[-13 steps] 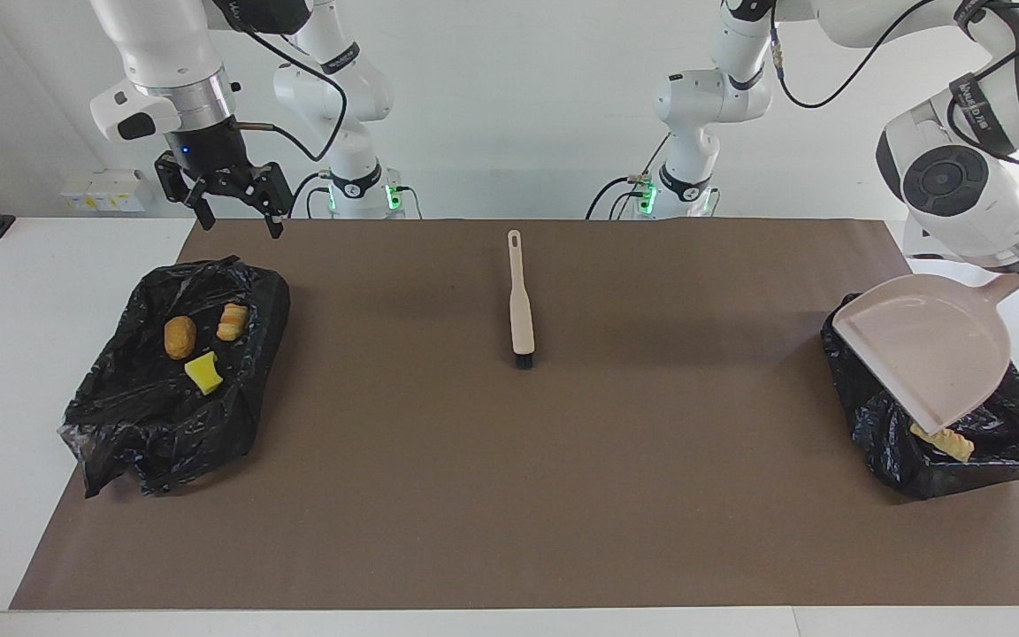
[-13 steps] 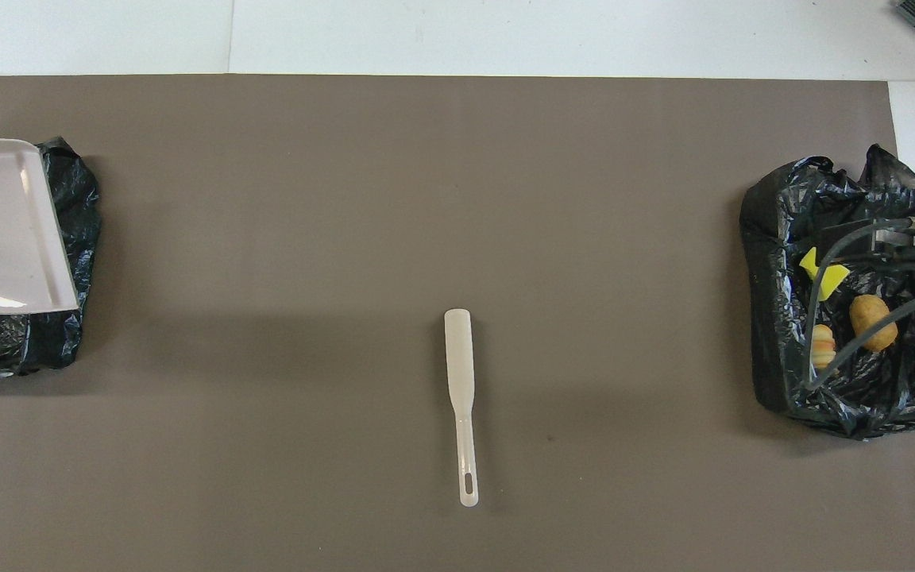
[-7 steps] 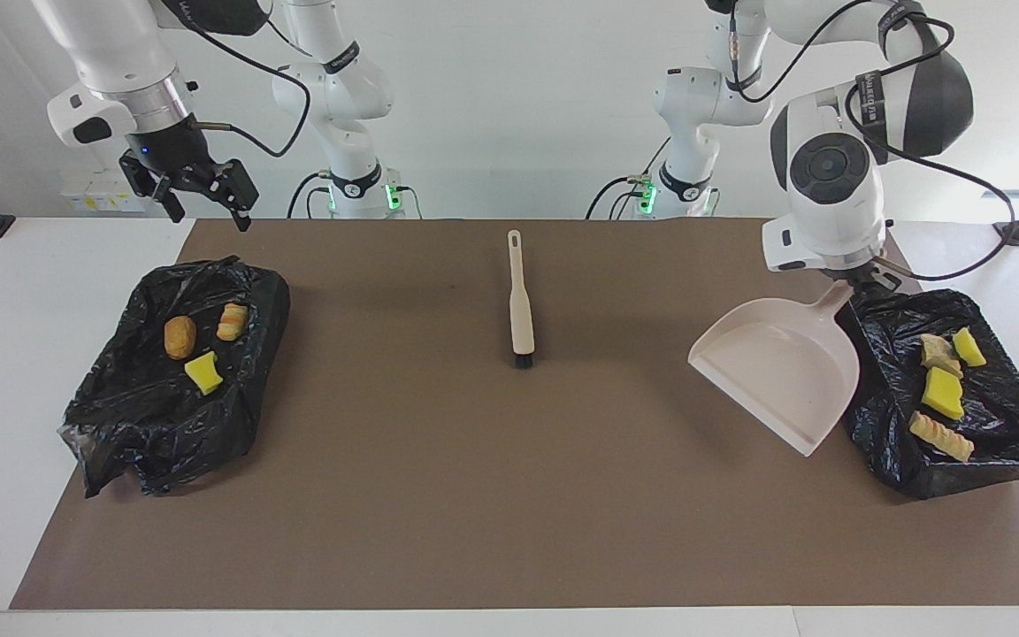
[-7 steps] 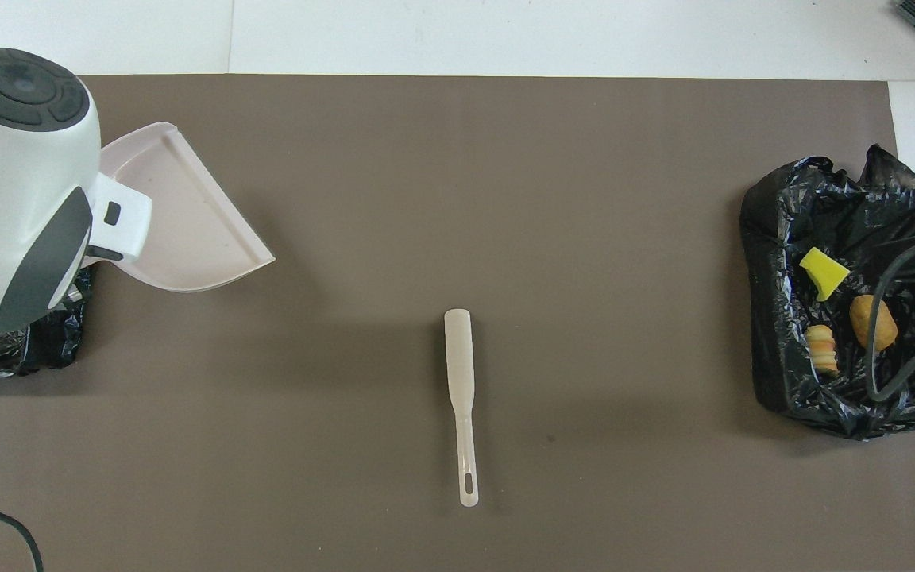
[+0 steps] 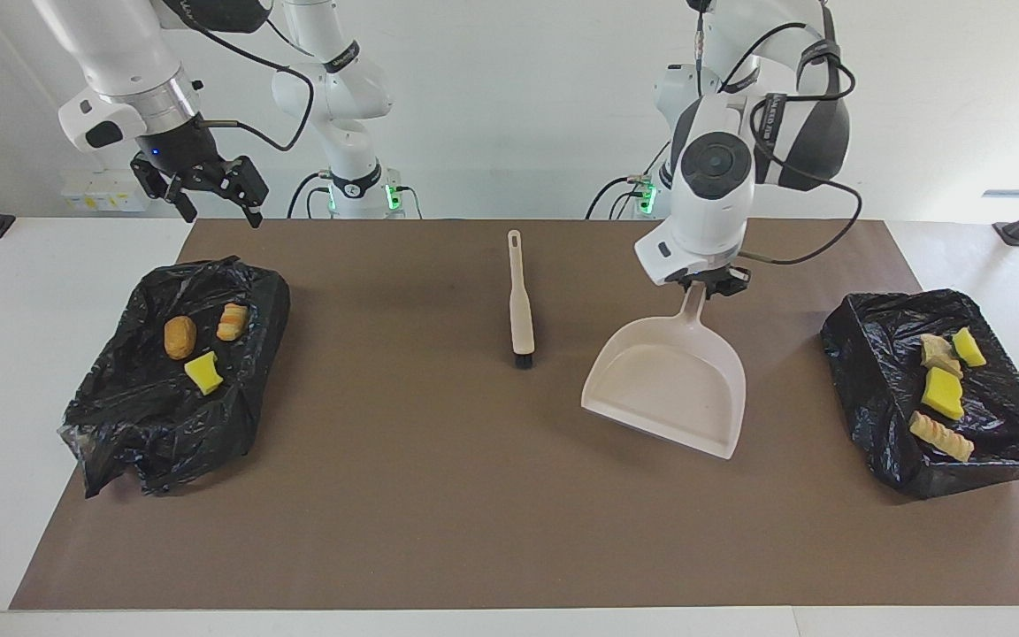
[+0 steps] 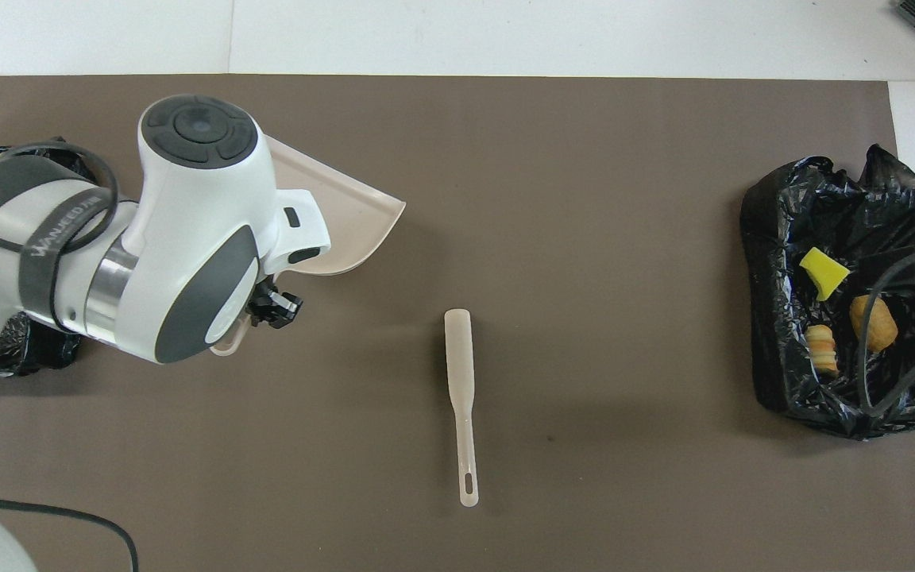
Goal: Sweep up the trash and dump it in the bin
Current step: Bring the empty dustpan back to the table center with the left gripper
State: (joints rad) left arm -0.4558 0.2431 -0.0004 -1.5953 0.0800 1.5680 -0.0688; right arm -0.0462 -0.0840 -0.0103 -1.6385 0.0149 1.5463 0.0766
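Note:
My left gripper (image 5: 709, 288) is shut on the handle of the beige dustpan (image 5: 669, 385), whose pan hangs tilted low over the mat beside the beige hand brush (image 5: 520, 305), lip pointing away from the robots. In the overhead view the left arm covers most of the dustpan (image 6: 346, 226). Several trash scraps, yellow sponges (image 5: 944, 393) and tan chunks (image 5: 940, 436), lie in the black-bagged bin (image 5: 863, 372) at the left arm's end. Three more, a brown chunk (image 5: 180, 337), a striped chunk (image 5: 232, 321) and a yellow sponge (image 5: 203, 372), lie in the bin (image 5: 120, 416) at the right arm's end. My right gripper (image 5: 218, 217) hangs open and empty above that bin.
The hand brush (image 6: 461, 397) lies flat mid-mat, bristles pointing away from the robots. A brown mat (image 5: 439, 495) covers the white table. The right arm's cables (image 6: 894, 318) cross over its bin in the overhead view.
My left arm has carried the dustpan from over its bin toward the middle of the mat, uncovering the scraps in that bin. The right gripper drifted slightly above its bin.

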